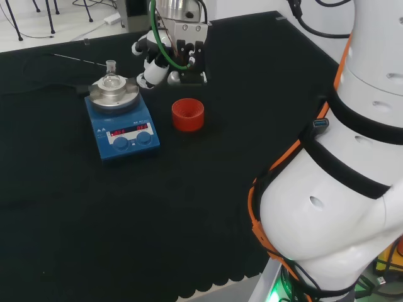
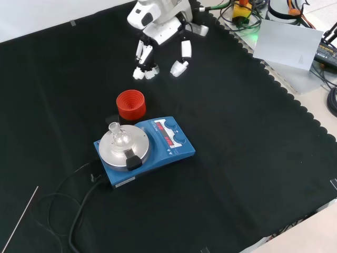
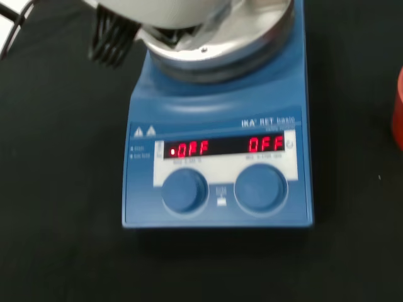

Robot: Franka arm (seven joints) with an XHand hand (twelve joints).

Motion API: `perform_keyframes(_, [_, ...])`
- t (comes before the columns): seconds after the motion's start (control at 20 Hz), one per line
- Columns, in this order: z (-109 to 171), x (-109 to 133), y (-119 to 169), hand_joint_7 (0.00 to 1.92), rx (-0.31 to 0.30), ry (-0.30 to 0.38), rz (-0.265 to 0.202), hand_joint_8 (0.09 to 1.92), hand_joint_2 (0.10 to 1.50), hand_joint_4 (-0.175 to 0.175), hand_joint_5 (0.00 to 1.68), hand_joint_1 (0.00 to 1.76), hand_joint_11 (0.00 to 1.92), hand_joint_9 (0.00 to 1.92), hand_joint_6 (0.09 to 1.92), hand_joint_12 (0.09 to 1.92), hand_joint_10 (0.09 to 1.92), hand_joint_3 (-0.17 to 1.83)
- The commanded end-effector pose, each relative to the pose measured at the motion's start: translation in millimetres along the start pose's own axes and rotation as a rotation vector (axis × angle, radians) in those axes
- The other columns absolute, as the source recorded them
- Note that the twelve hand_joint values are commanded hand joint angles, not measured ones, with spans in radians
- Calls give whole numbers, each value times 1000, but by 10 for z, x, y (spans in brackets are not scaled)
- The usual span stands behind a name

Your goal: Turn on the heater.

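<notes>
The blue heater stands on the black cloth with a round metal plate on top and a small clear glass flask on that plate. Its front panel carries two lit red displays and two round blue knobs. In the front view the heater lies near the middle, the flask on its plate. The hand hangs above the cloth beyond the heater, open, fingers relaxed and pointing down, touching nothing. In the head view the hand is behind and to the right of the heater.
A red ribbed ring stand sits between hand and heater, close to the heater's side. The heater's black cable loops over the cloth beside a thin rod. The cloth's scalloped edge runs along the front view's right.
</notes>
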State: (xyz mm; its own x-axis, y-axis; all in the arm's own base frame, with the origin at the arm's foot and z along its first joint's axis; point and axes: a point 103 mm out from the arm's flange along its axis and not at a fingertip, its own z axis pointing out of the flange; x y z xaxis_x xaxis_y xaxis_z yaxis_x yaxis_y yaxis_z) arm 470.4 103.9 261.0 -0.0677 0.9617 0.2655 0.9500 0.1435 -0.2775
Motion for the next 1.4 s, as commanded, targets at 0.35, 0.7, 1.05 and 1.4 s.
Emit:
perform_keyframes(0.35, [287, 314, -365, 1010, 187, -131, 21, 644, 593, -9, 335, 1078, 1166, 1335, 87, 982, 303, 867])
perform_keyframes(0.7, [414, 420, -385, 1220, 233, -188, 20, 925, 618, -41, 330, 1128, 1545, 1582, 87, 661, 377, 810])
perform_keyframes(1.05, [439, 538, -373, 1381, 250, -258, -1, 1243, 622, -65, 337, 1154, 1879, 1739, 87, 518, 686, 789])
perform_keyframes(1.4, [487, 655, -380, 1563, 254, -334, -27, 1704, 634, -66, 367, 1239, 1920, 1855, 87, 1297, 1407, 807])
